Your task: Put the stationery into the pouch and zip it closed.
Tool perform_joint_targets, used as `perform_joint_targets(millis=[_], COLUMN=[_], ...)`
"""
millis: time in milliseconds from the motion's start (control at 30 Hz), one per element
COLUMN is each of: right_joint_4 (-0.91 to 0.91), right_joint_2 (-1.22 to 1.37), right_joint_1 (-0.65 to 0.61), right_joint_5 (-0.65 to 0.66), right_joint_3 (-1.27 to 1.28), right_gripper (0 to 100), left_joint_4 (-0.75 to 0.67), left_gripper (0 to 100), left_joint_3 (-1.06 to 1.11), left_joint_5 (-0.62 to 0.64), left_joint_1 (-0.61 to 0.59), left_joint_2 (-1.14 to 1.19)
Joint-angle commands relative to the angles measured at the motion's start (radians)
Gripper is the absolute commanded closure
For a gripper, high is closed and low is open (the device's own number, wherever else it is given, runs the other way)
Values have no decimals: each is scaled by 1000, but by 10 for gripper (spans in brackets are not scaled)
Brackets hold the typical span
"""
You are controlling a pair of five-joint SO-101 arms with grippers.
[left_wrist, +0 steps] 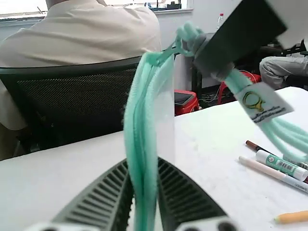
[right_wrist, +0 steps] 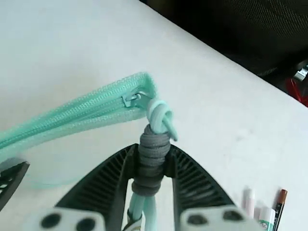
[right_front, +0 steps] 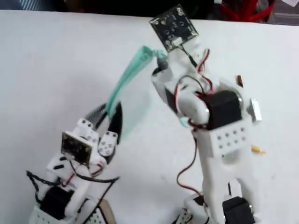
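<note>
- The translucent mint-green zippered pouch [right_front: 127, 88] is hanging stretched between both grippers above the white table [right_front: 56, 60].
- The left gripper [left_wrist: 144, 185] is pinching one pouch end.
- The right gripper [right_wrist: 151, 156] is clamping the grey-wrapped cord pull [right_wrist: 153, 144].

No word or number here that I can make out. A white tag [left_wrist: 263, 103] hangs on the mint pull cord [left_wrist: 288, 134] of the pouch [left_wrist: 144, 144] — it bears a yellow-green ring-shaped emblem with two short lines of small print under it, too fine to read. On the table [left_wrist: 216, 144], a white marker [left_wrist: 279, 165] carries a label with green marks — blurred as well. From my right wrist the marker shows a speck of green print, no clearer.
</note>
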Motion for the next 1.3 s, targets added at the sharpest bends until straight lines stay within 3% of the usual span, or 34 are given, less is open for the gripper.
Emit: perform_joint_targets(millis=[0, 200, 333, 500, 767, 900, 1067, 1267], right_joint_4=[-56, -76, -101, -101, -101, -120, -174, -185], right_joint_2=[-30, -28, -21, -21, -19, -19, -19, -18], right_joint_1=[10, 13, 13, 13, 15, 15, 15, 8], right_joint_5=[9, 9, 3, 5, 5, 9, 9, 9], right_joint_3=[55, 63, 63, 63, 63, 63, 63, 64], right_gripper=[981, 981, 981, 981, 981, 981, 981, 981], left_joint_4=[-86, -100, -181, -267, -209, -157, -11, -26], left_gripper=[976, 976, 976, 976, 976, 950, 684, 730], left_joint_3=[40, 63, 123, 61, -120, -126, -112, -44], left_joint_5=[-2, -6, -8, -8, -6, 2, 267, 212], left_joint_1=[36, 38, 30, 28, 28, 28, -8, -42], left_joint_2=[-4, -2, 48, 321, 717, 702, 596, 460])
